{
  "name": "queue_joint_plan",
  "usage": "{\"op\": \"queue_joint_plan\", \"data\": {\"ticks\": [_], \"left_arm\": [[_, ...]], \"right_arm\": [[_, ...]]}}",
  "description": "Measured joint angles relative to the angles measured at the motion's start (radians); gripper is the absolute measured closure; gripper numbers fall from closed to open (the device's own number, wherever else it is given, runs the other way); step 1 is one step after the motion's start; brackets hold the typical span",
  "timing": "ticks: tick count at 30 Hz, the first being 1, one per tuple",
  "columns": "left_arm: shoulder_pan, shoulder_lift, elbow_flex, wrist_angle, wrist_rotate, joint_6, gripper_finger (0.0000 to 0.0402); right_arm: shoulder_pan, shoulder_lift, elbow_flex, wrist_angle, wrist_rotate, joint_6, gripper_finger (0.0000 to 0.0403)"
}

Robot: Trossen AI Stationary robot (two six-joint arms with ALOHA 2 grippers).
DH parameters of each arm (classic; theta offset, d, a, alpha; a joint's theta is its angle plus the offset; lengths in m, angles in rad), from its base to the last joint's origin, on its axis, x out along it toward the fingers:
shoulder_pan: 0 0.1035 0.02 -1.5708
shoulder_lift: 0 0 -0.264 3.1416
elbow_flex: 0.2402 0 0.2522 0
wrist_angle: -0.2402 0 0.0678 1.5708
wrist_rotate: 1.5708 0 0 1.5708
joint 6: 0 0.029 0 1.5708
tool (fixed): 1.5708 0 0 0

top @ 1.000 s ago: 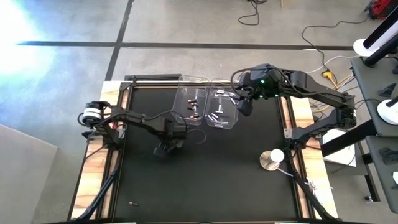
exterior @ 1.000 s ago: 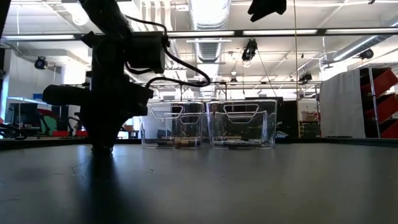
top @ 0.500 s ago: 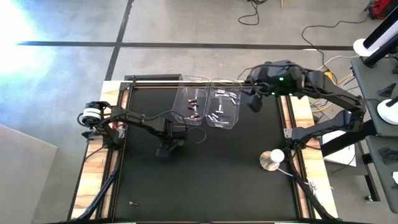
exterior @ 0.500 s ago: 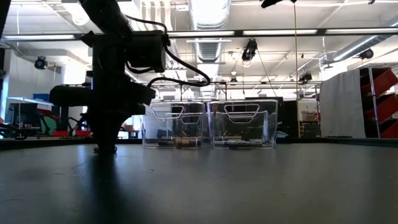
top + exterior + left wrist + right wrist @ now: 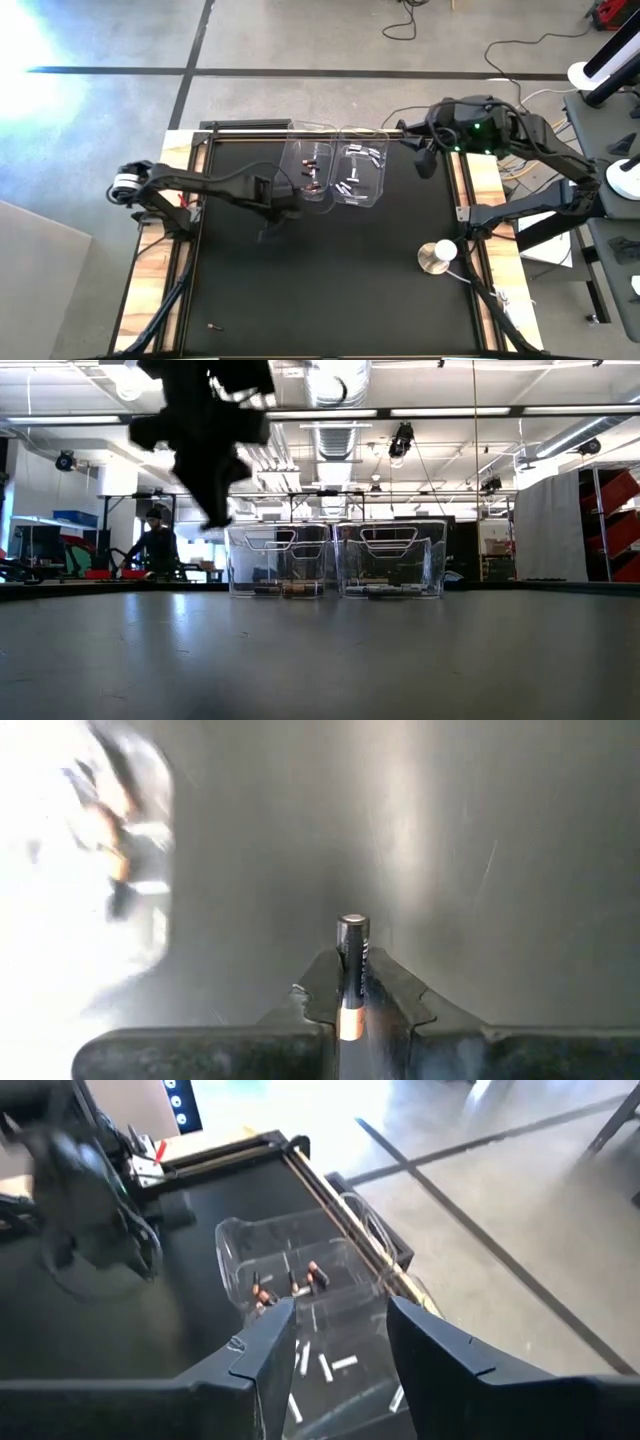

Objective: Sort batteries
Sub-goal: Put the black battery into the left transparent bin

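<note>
Left wrist view shows the left gripper (image 5: 350, 995) pinching a dark-and-copper battery (image 5: 351, 970) tight. Carry it gently over the left bin (image 5: 310, 170). The right gripper (image 5: 340, 1345) hangs half open, empty.

No lettering, label, brand or number can be read in any view. Batteries, bins and arms show no legible markings.

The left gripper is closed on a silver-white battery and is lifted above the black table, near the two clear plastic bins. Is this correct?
Not quite: the left gripper is closed on a dark battery with a copper end, not a silver-white one, as the left wrist view shows. It is lifted above the black table, near the two clear plastic bins.
</note>
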Motion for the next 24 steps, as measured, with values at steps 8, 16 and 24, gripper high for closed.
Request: {"op": "queue_joint_plan", "data": {"ticks": [8, 16, 24], "left_arm": [[0.071, -0.044, 0.253, -0.007, 0.009, -0.011, 0.0394], [0.283, 0.077, 0.429, -0.018, 0.035, 0.093, 0.0394], [0.430, 0.271, 0.449, -0.027, 0.090, 0.163, 0.0393]], "right_arm": [[0.001, 0.023, -0.019, -0.023, -0.001, 0.026, 0.0266], [0.018, 0.068, -0.021, -0.025, -0.003, 0.041, 0.0278], [0.058, 0.067, -0.021, -0.057, -0.002, 0.110, 0.0273]]}}
